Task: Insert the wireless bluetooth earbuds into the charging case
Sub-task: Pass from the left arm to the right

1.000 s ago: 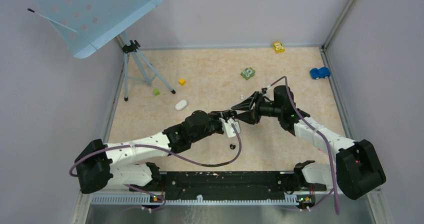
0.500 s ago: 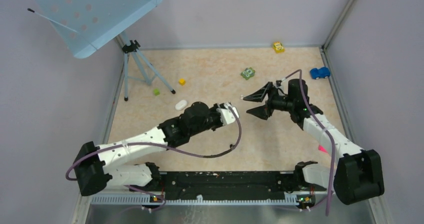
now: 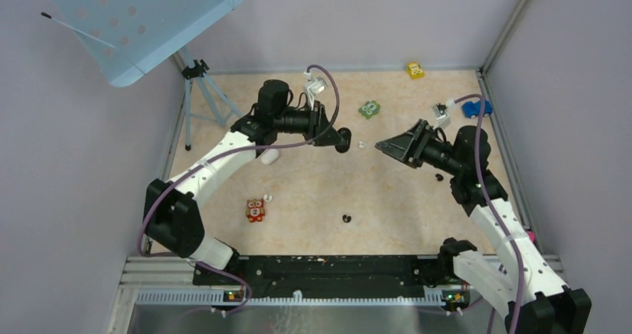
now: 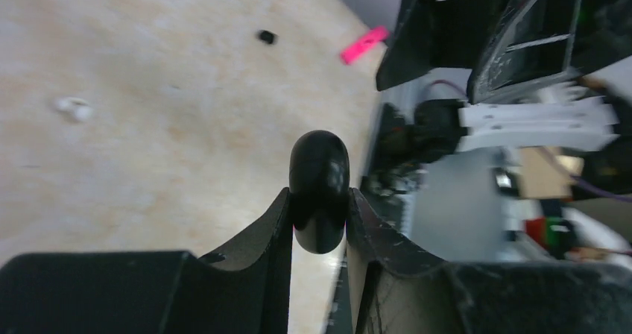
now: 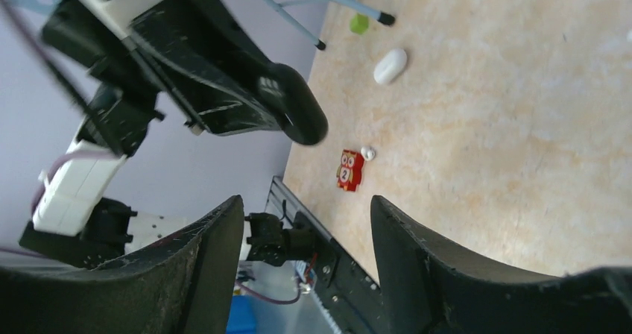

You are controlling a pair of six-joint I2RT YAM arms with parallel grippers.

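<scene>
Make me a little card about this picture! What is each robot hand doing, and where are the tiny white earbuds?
Left fingers: shut on a black oval thing, up off the table
Right fingers: open, holding nothing
First white earbud: on the table, beside the red owl toy
Second white earbud: on the table, between the two arms
White oval thing: on the table, next to the left arm

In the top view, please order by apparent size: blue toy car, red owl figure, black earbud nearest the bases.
1. blue toy car, slightly largest.
2. red owl figure.
3. black earbud, by far smallest.
</scene>
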